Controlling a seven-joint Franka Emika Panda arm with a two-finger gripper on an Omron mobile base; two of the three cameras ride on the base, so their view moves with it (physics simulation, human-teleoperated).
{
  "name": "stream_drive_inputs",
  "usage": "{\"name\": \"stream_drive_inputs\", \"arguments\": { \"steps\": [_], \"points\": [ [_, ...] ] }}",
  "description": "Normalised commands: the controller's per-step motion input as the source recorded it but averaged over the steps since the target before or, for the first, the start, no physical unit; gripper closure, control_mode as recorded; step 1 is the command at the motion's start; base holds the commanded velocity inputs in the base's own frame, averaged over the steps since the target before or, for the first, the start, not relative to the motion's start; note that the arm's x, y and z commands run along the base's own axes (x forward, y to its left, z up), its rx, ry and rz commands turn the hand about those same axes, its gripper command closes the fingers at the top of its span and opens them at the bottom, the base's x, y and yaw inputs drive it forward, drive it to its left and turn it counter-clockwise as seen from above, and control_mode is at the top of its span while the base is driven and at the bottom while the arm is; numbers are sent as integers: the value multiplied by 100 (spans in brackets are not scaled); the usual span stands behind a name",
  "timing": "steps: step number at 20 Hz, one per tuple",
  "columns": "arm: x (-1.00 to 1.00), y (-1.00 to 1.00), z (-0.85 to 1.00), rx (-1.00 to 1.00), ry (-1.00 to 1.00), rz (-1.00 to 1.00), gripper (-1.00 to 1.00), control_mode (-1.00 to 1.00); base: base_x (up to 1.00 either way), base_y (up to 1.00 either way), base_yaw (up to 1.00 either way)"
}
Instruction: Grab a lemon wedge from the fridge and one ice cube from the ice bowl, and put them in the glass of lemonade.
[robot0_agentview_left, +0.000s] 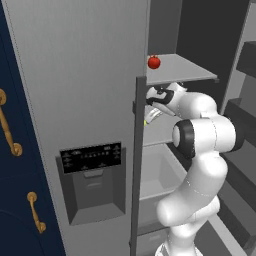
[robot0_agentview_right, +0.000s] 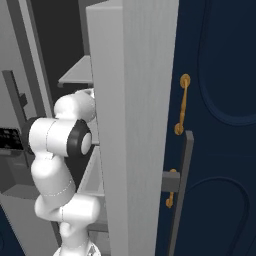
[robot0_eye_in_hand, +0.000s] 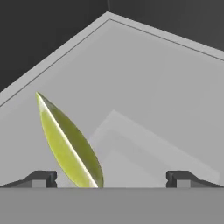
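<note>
- Between my two spread fingertips, nearer the left one in the hand view, lay the lemon wedge (robot0_eye_in_hand: 70, 144), resting on the pale fridge shelf (robot0_eye_in_hand: 153, 87) just ahead of me.
- My gripper (robot0_eye_in_hand: 111, 178) stood wide open with nothing in it; both tips showed well apart and the wedge touched neither.
- From the left base view I was reaching into the open fridge (robot0_agentview_left: 75, 75), my hand under the upper shelf (robot0_agentview_left: 185, 67), and a fleck of yellow-green sat just below my fingers.
- I judged the wedge light and small, soft in its flesh, with a smooth, probably slippery rind; a hard squeeze could crush it or make it squirt out sideways.
- It lay slanted across my opening, one sharp tip pointing away from me. I reckoned the best hold was across its thick middle, so I would have needed to shift left to centre it.
- As for what the fridge held: a small round red fruit (robot0_agentview_left: 154, 62) stood on the upper shelf above my hand, and a pale drawer bin (robot0_agentview_left: 160, 175) below me looked bare as far as I could see.
</note>
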Motion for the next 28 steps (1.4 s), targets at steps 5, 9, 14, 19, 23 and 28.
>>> {"name": "stream_drive_inputs", "arguments": {
  "steps": [5, 9, 14, 19, 23, 28],
  "points": [
    [-16, 0, 0, 0, -3, 17, -100, -100, 0, 0, 0],
    [-12, 1, 4, 0, -13, 14, -100, -100, 0, 0, 0],
    [0, 15, 5, 0, -6, 13, -100, -100, 0, 0, 0],
    [0, 41, 1, -1, 3, 13, -100, -100, 0, 0, 0],
    [9, 39, -5, -6, 7, 9, -100, -100, 0, 0, 0],
    [2, 14, -40, -8, 3, 6, -100, -100, 0, 0, 0]
  ]
}}
